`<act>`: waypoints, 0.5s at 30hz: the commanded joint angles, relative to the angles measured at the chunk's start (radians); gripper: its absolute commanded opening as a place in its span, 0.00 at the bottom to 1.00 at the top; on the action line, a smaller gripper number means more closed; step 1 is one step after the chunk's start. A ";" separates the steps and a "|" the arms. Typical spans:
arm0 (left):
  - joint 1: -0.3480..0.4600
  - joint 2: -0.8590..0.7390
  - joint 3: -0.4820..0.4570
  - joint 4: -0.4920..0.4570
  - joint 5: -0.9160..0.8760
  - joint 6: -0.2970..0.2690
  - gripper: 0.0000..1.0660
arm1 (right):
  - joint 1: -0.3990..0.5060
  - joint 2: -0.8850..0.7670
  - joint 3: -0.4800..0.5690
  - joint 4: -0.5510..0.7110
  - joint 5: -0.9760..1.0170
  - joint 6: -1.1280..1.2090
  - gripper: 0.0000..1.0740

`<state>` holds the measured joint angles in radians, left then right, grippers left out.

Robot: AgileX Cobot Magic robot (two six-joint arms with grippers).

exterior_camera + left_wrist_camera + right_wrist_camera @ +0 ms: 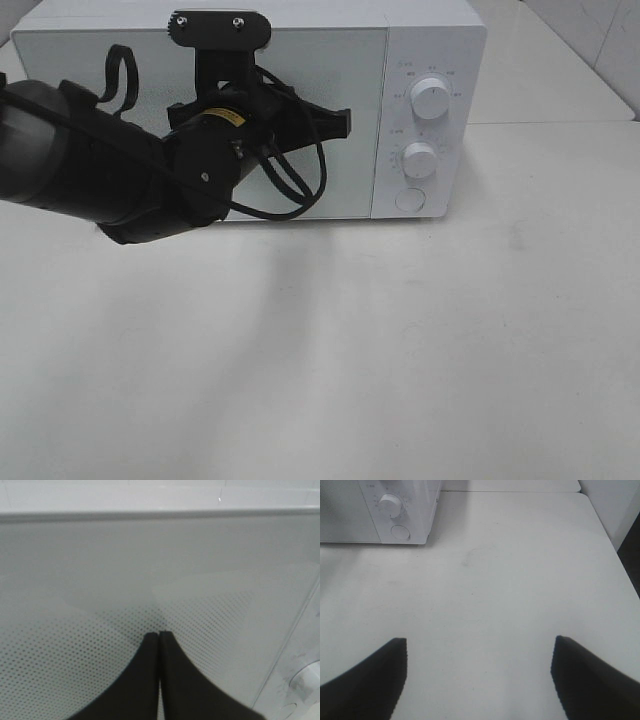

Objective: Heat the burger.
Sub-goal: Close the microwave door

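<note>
The burger is out of view. A white microwave (pixel 430 45) stands at the back of the table with its door (pixel 340 110) shut. My left arm (pixel 100 175) reaches in front of that door. In the left wrist view my left gripper (pixel 159 635) is shut, its two black fingers pressed together with nothing between them, tips right at the dotted door window (pixel 75 645). My right gripper (pixel 479 640) is open above bare tabletop and holds nothing; it does not show in the exterior high view.
The microwave's control panel has two round knobs (pixel 430 98) (pixel 419 159) and a round button (pixel 410 200) below them. A white table (pixel 400 350) spreads in front. Its far edge and a seam (pixel 510 491) lie beyond the microwave (pixel 415 510).
</note>
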<state>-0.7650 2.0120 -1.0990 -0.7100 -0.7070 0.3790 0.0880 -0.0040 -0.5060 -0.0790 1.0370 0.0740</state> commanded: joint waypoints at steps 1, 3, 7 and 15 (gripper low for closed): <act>0.044 0.003 -0.030 -0.024 -0.069 0.000 0.00 | -0.007 -0.026 0.000 -0.001 -0.001 -0.016 0.71; 0.033 -0.003 -0.028 0.001 -0.038 0.001 0.00 | -0.007 -0.026 0.000 -0.001 -0.001 -0.016 0.71; 0.005 -0.027 -0.010 0.016 0.026 0.001 0.00 | -0.007 -0.026 0.000 -0.001 -0.001 -0.016 0.71; -0.071 -0.138 0.096 0.015 0.215 0.000 0.02 | -0.007 -0.026 0.000 -0.001 -0.001 -0.016 0.71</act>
<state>-0.8240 1.9110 -1.0240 -0.6930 -0.5750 0.3790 0.0880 -0.0040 -0.5060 -0.0790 1.0370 0.0740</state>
